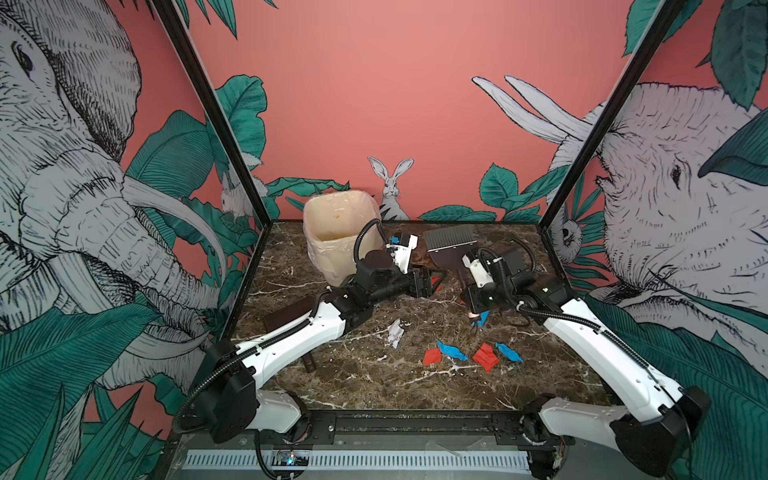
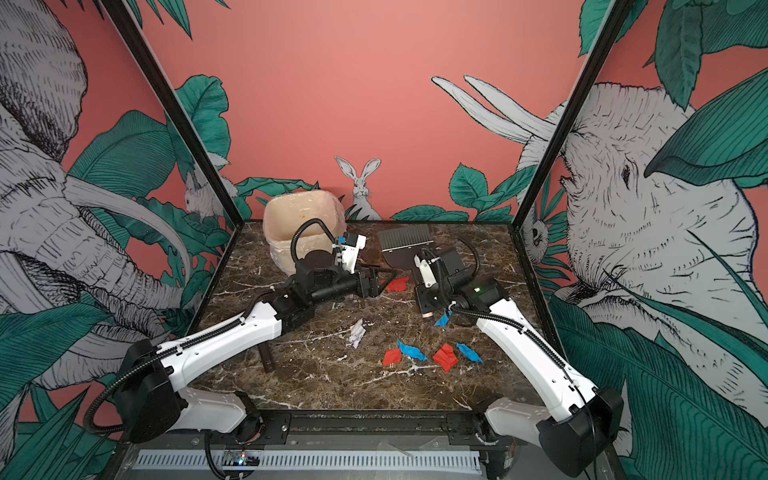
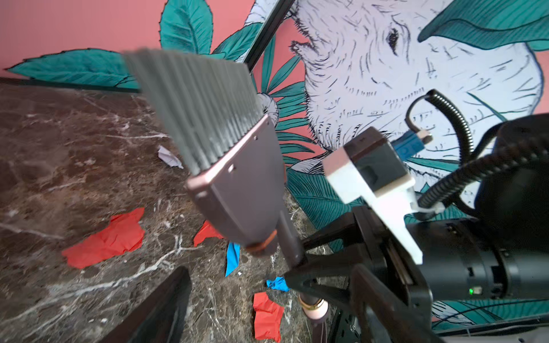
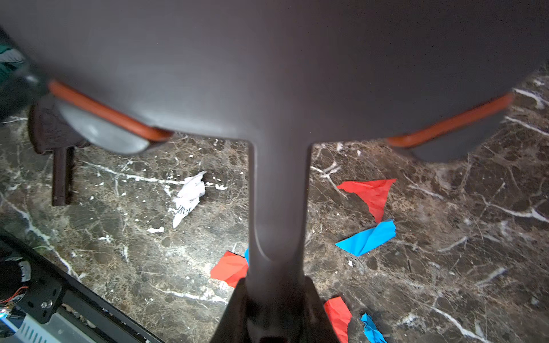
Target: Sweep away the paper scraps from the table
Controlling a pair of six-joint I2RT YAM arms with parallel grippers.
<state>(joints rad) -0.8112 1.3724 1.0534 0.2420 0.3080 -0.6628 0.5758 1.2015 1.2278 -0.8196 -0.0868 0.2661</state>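
- Grey slotted panel (image 1: 374,459) sits nearest, w/ black frame rail (image 1: 415,424) just behind it.
- table (image 1: 365,386): dark marble-look top w/ white veins; front strip bare.
- paper scraps (image 1: 485,357) all lie on the table. Right of ctr, toward the front, runs a row of red, blue, red, blue.
- white crumpled scrap (image 1: 395,332) lies left of that row, nr mid-table.
- blue scrap (image 1: 482,319) lies just under the brush handle's end.
- red scrap (image 2: 397,284) lies just beside the left gripper's tips.
- Left wrist view also shows a pale scrap (image 3: 169,157) farther back, nr the bristles.
- Dark brown flat piece (image 1: 286,320) w/ a handle lies on the table under the left forearm. Prob. a dustpan, but mostly hidden.
- left gripper (image 2: 384,279): mid-table, pointing toward the right arm, jaws apart, nothing btwn them.
- right gripper (image 1: 468,296): clamped on the handle of the brush (image 1: 451,249). Brush head is tilted up, grey bristles off the table & aimed at the back wall.
- Cream bin (image 1: 324,257) w/ clear liner stands upright at back left, behind the left wrist.
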